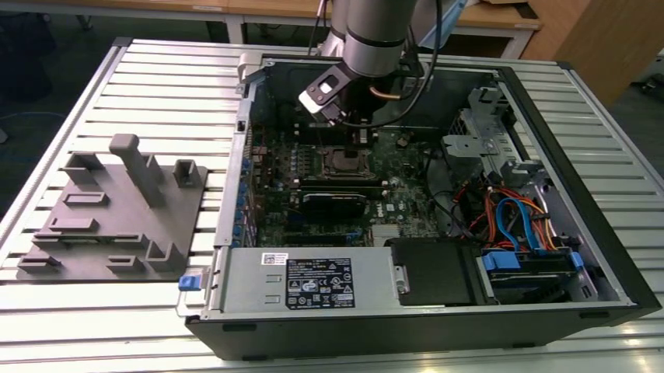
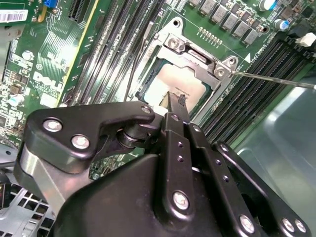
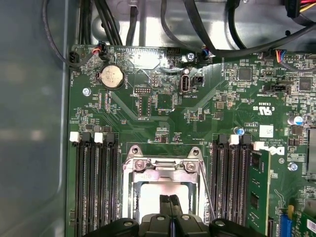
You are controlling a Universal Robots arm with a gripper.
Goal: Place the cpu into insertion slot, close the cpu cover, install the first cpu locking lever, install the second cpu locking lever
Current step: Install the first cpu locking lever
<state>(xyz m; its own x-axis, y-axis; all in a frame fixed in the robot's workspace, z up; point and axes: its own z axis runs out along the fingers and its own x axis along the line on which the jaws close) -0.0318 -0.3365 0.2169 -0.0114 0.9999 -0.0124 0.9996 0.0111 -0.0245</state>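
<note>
I have the arm point(image 1: 368, 39) reaching down into the open computer case point(image 1: 581, 194) on the tabletop point(image 1: 155, 85). In both wrist views the gripper point(image 3: 171, 201) has its two fingers pressed together into one narrow blade, holding nothing. That blade points straight at the insertion slot point(image 1: 340, 162).

The cpu point(image 2: 175, 81) is already seated there, its pale metal top showing through the window of the cpu cover point(image 2: 197, 54). The cover looks to me to be lying flat over the chip.

The fingertips sit over the near edge of the cpu; I cannot tell whether they are touching it or just above. A thin locking lever point(image 2: 271, 79) leaves the cover's corner well away from the tips. Its long axis runs out across the memory slots point(image 2: 247, 94), away from the gripper, and I judge it unlatched.
</note>
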